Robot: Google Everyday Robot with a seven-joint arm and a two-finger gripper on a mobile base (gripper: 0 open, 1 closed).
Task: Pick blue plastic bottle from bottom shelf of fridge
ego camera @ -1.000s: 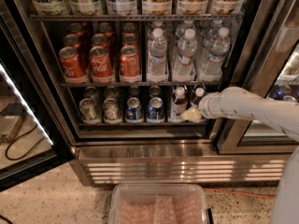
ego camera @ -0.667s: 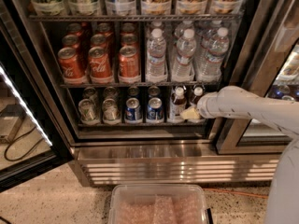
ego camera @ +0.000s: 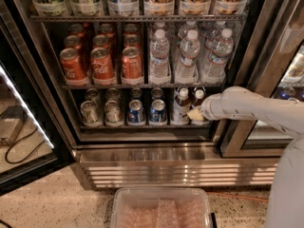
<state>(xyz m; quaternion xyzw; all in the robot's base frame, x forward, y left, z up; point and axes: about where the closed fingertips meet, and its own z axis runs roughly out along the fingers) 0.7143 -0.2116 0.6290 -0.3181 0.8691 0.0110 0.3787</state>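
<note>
White arm (ego camera: 249,109) runs in from the 3 o'clock edge, forearm near level, pointing to 9 o'clock. Gripper (ego camera: 194,113) at its tip, just right of centre. Pale body (ego camera: 286,189) at 5 o'clock.

Red Coca-Cola cans (ego camera: 102,63) stand left of clear water bottles (ego camera: 189,56); below them, silver cans (ego camera: 89,112) and blue cans (ego camera: 157,111); a clear plastic bin (ego camera: 161,190) sits on the floor (ego camera: 47,198).

Red cans (ego camera: 101,65) on the shelf above the tool (ego camera: 195,114) read Coca-Cola
</note>
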